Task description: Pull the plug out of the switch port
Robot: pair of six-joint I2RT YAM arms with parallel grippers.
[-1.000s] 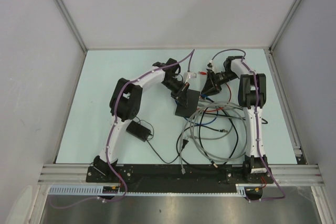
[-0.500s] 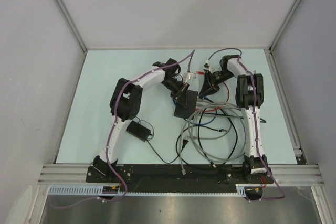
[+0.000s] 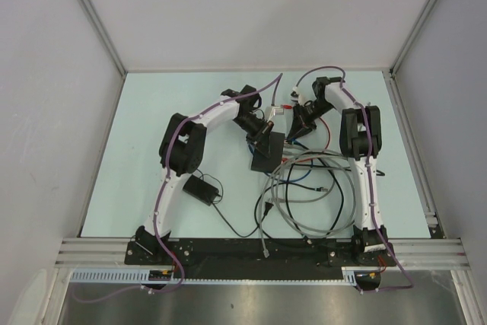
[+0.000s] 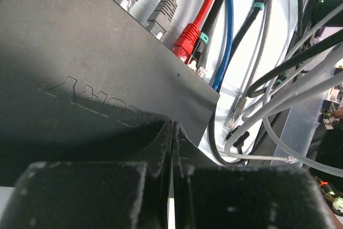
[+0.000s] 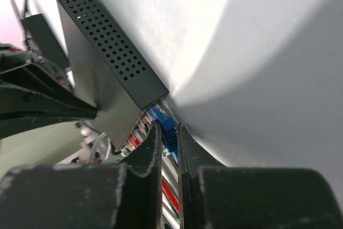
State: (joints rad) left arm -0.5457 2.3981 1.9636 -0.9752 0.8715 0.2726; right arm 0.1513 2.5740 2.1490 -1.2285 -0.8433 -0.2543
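The switch (image 3: 268, 153), a flat matte-black box, lies mid-table with several cables plugged into its right side. In the left wrist view my left gripper (image 4: 172, 128) is shut, its tips together on the switch's top (image 4: 80, 73) near a corner. Grey plugs, a red plug (image 4: 185, 38) and a blue cable sit in a row along the port edge. In the right wrist view my right gripper (image 5: 169, 128) is shut on the blue plug (image 5: 161, 116), which sits in the end port under the switch's perforated side (image 5: 107, 57). From above, the right gripper (image 3: 295, 129) is at the switch's far right corner and the left gripper (image 3: 262, 136) is over the switch.
A tangle of grey, black, red and blue cables (image 3: 304, 188) spreads right of the switch, toward the front. A small black power adapter (image 3: 199, 189) with a thin cord lies front left. Grey walls enclose the table on three sides.
The right gripper turned slightly at the switch's port edge and its fingers closed onto the blue plug. The left arm stayed put, shut.
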